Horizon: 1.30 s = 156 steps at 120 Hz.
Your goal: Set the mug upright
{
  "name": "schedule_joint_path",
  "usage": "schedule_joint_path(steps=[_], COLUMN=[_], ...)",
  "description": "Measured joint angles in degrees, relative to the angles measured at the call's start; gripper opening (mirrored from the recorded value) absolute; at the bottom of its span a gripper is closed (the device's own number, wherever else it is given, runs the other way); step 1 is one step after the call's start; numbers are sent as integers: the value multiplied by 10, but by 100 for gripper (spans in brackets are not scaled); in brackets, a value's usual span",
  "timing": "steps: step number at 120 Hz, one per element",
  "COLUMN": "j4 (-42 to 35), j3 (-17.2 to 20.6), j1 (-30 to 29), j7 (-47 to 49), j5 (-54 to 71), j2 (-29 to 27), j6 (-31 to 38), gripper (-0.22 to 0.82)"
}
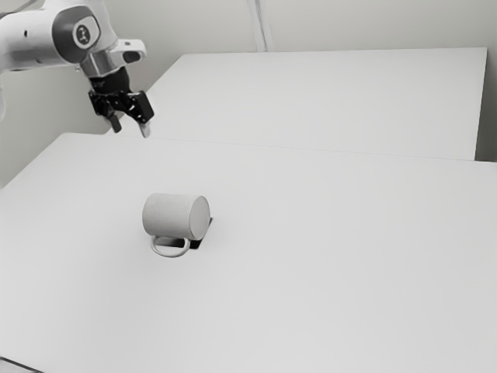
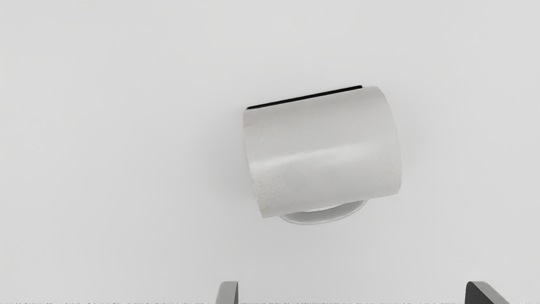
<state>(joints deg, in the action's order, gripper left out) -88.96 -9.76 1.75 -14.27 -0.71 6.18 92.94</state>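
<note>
High at the exterior view's upper left, my gripper (image 1: pixel 130 132) hangs above the table, open and holding nothing. The white mug (image 1: pixel 171 216) lies on its side on the tabletop, its flat base facing the exterior view's right and its handle (image 1: pixel 171 252) low against the table. In the wrist view the mug (image 2: pixel 322 150) lies beyond my open gripper (image 2: pixel 351 291), whose fingertips stand wide apart and touch nothing. The mug's mouth is turned out of sight.
A thin black piece (image 1: pixel 190 243) shows under the mug, with a dark edge (image 2: pixel 303 97) along its side. The white table (image 1: pixel 326 280) stretches around it, and another white surface (image 1: pixel 326 101) stands behind.
</note>
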Motion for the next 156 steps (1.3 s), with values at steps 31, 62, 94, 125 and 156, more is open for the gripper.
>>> schedule_joint_path(steps=[31, 62, 94, 125, 156], j4=[-58, -106, -142, -126, -173], j3=[-7, -41, -42, -44, -35], j1=[-34, -97, -159, -174, -151], j7=[-18, -68, -153, -218, -260], j5=[-84, -238, -316, -388, -451], j2=[-2, 27, 81, 137, 142], j6=[17, -11, -27, 13, 55], gripper=[59, 58, 58, 58, 58])
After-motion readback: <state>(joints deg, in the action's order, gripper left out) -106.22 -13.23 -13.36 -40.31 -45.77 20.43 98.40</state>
